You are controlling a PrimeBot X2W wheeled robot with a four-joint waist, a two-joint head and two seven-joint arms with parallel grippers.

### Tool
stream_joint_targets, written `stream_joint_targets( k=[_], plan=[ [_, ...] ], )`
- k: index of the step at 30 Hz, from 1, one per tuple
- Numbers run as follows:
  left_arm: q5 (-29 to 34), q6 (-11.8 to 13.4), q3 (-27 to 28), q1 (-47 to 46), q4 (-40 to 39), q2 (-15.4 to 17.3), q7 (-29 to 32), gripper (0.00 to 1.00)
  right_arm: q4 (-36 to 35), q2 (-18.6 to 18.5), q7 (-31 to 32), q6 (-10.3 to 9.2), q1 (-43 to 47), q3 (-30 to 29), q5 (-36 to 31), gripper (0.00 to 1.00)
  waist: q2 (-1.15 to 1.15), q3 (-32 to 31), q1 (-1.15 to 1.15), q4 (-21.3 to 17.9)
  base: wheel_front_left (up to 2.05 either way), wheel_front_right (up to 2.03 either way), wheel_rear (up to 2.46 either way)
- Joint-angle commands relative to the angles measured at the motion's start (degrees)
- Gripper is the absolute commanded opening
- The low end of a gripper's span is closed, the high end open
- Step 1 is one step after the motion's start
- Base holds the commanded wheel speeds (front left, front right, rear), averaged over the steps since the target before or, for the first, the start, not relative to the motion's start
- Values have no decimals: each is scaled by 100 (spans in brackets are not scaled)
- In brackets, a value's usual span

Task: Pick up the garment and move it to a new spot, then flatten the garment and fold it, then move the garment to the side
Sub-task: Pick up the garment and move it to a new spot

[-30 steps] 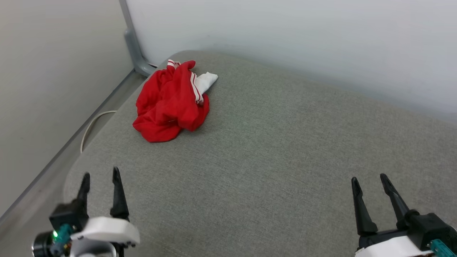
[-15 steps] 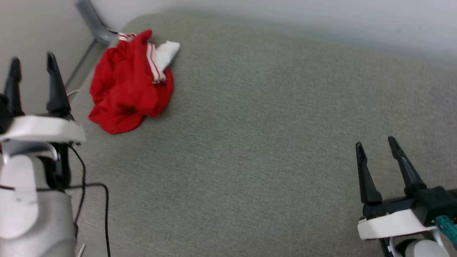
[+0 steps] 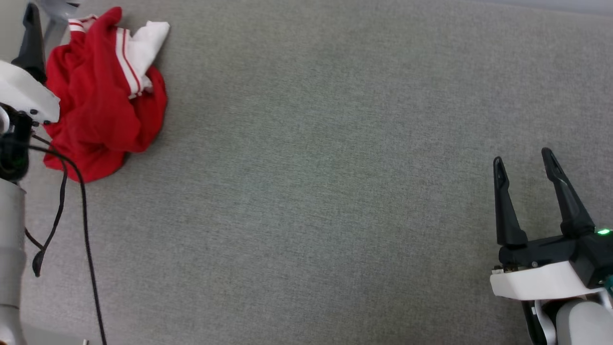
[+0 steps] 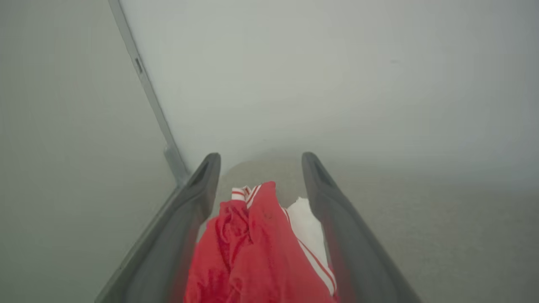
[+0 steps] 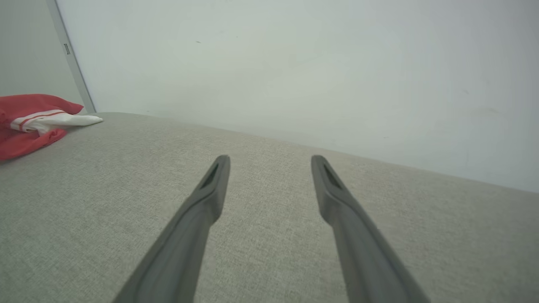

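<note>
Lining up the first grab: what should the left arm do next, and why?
Probably lower the left gripper onto the shirt and close. Its open fingers frame the crumpled heap in the left wrist view, nothing is held, and the right gripper is open, far off.

Grey woven cushion surface [image 3: 335, 167], plain pale wall [image 5: 294, 63], grey metal post [image 4: 145, 86] at corner

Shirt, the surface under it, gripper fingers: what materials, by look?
Shirt: soft knit cloth, likely jersey, matte; it lies in limp, rounded folds with striped trim. Surface: grey woven upholstery fabric, matte; a fine heathered weave shows, and the rounded edge suggests padding. Fingers: dark matte moulded plastic or rubber, can't tell which; smooth, no shine.
</note>
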Motion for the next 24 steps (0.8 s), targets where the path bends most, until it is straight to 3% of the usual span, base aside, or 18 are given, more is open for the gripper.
stream_joint_targets(
  k=[1, 6, 12, 18, 24],
  plan=[
    [-284, -1, -231, -140, 147, 119, 403, 100, -62, 5, -14, -6, -111, -3, -27, 100, 0, 144, -1, -121, 0, 0, 0],
    [-1215, -2, -972, -433, 383, 551, 1916, 100, -148, 5, -14, -6, -207, -31, -63, 100, 0, 361, -1, -264, 0, 0, 0],
    [-1863, -2, -1647, -508, 491, 886, 3190, 100, -193, 5, -14, -5, -303, -37, -66, 100, 0, 571, -1, -416, 0, 0, 0],
    [-2132, -2, -2314, -343, 660, 1040, 3850, 100, -178, 5, -14, -5, -413, -42, -27, 100, 0, 723, -1, -553, 0, 0, 0],
    [-2443, -8, -2955, -150, 817, 968, 4050, 100, -135, 6, -14, -5, -467, -30, 21, 100, 0, 808, -1, -633, 0, 0, 0]
  ],
)
